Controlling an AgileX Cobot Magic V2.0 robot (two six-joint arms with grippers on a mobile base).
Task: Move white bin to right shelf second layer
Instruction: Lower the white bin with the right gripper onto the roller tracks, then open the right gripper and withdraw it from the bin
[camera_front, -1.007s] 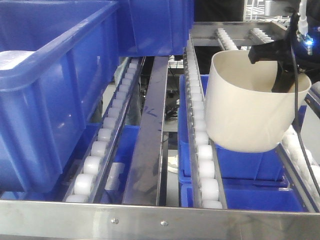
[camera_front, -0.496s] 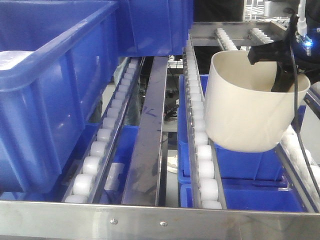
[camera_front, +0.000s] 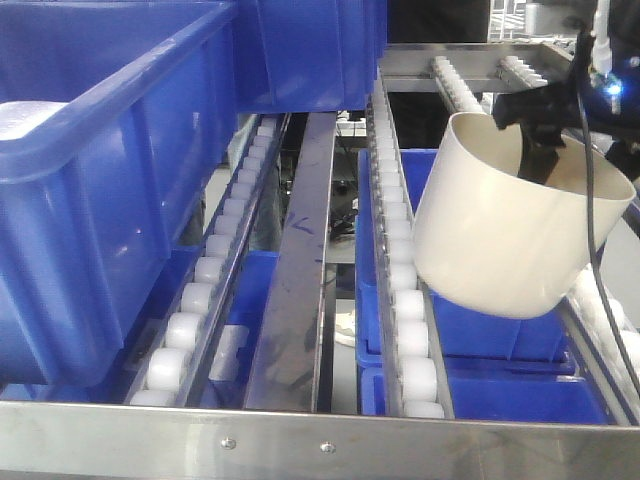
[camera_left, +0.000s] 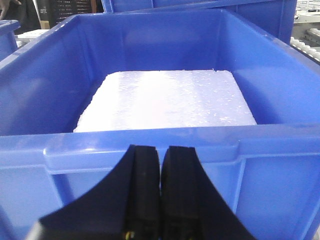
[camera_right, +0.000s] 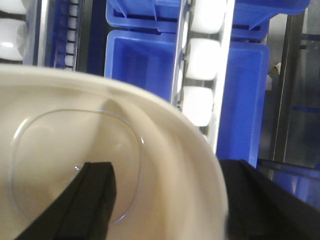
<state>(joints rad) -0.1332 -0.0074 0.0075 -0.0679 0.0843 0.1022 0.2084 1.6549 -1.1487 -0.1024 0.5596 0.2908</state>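
Large blue crate (camera_front: 110, 170) on left roller lane, white foam slab (camera_left: 165, 100) inside. More blue crates (camera_front: 470, 340) on level below.

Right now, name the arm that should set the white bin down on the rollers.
Right. The right gripper is letting go of the white bin rim, tilted over the rollers. The left gripper is shut, empty, facing a blue crate.

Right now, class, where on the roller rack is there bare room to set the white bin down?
Free: the right lane's rollers below the white bin, up to the front bar. Crowded: the left lane, filled by the blue crate.
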